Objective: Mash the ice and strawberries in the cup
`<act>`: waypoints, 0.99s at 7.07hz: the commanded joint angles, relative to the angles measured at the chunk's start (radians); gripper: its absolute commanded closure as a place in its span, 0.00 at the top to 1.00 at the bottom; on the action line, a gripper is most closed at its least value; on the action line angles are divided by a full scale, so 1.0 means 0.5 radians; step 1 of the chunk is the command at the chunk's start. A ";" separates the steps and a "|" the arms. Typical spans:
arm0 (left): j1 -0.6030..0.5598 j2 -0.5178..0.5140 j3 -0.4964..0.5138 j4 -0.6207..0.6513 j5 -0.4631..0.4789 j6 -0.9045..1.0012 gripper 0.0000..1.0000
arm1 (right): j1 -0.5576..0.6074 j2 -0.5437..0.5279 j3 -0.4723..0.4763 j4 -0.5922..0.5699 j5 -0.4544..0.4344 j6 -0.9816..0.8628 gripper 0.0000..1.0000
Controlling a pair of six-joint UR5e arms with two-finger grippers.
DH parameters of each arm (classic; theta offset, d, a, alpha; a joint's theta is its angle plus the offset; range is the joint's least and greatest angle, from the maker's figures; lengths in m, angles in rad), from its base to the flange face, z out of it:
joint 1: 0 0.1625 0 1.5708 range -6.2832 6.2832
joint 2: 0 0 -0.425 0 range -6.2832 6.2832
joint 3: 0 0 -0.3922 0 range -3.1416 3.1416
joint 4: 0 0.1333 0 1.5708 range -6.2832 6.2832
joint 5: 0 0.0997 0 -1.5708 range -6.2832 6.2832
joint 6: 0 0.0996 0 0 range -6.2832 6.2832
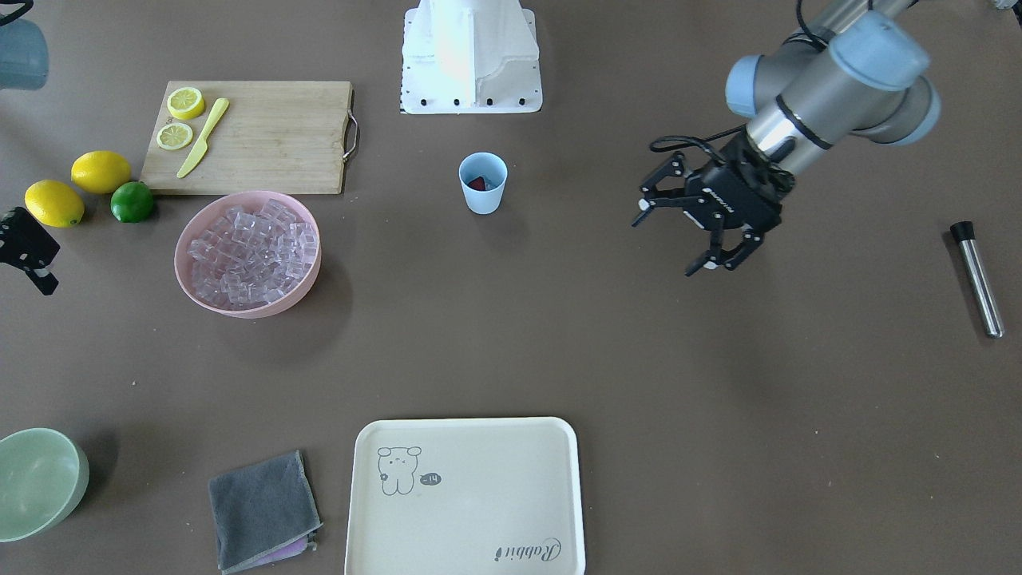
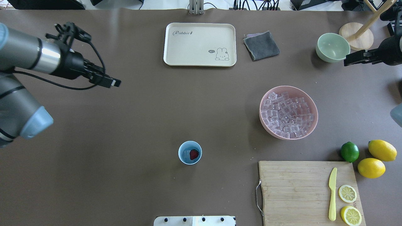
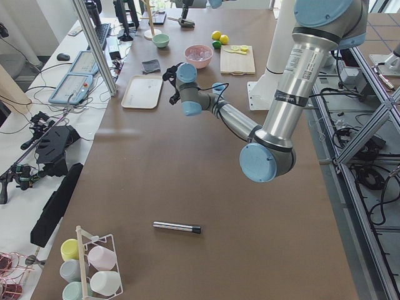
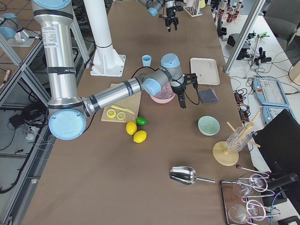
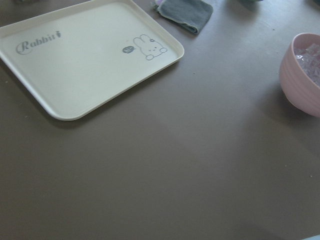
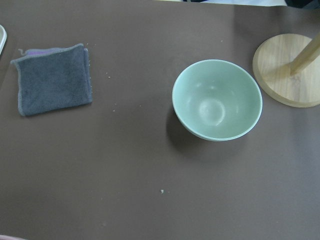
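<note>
The light blue cup (image 1: pixel 483 197) stands upright mid-table in front of the robot base; it also shows from overhead (image 2: pixel 190 153). Inside it lie a dark red strawberry (image 2: pixel 194 154) and a clear ice cube (image 2: pixel 186 153). Many more ice cubes (image 2: pixel 287 114) fill the pink bowl (image 1: pixel 303 275). My left gripper (image 1: pixel 667 243) is open and empty, hovering above the table well to the cup's side. My right gripper (image 2: pixel 349 60) hovers near the pale green bowl (image 2: pixel 332 47); its jaws stand open.
A metal rod with a black end (image 1: pixel 978 279) lies beyond my left gripper. A cream tray (image 2: pixel 199 44) and a grey cloth (image 2: pixel 261 45) lie at the far side. A cutting board (image 2: pixel 307 191) holds lemon slices and a yellow knife; two lemons and a lime (image 2: pixel 349 151) lie beside it.
</note>
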 commanded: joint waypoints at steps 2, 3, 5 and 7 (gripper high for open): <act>-0.888 0.390 0.171 0.175 -0.637 0.096 0.97 | -0.072 0.042 0.011 -0.018 0.085 -0.051 1.00; -1.021 0.443 0.263 0.178 -0.641 0.148 0.97 | 0.010 0.042 -0.017 -0.033 0.146 -0.282 1.00; -1.154 0.441 0.651 0.187 -0.614 0.582 0.97 | 0.163 0.112 -0.017 -0.247 0.174 -0.513 1.00; -1.133 0.398 0.837 0.309 -0.294 0.777 0.97 | 0.350 0.094 -0.023 -0.260 0.251 -0.673 1.00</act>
